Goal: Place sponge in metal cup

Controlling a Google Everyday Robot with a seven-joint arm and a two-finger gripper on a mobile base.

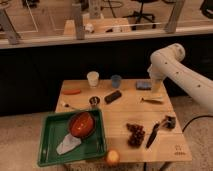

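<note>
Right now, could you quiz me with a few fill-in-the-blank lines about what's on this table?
The red bowl sits in the ___ tray.
The sponge, beside the gripper, lies on the ___, not in the metal cup.
The blue cup stands between the white cup and the ___.
Missing words: green; table; sponge.

Blue-grey sponge [144, 85] lies flat beside pincer [155, 93]; metal cup [94, 101] upright, left-centre.

Office-style lab: swivel chairs [145, 10] behind a railing [100, 39], a wooden table [125, 112], the gripper [156, 92] above its far edge
</note>
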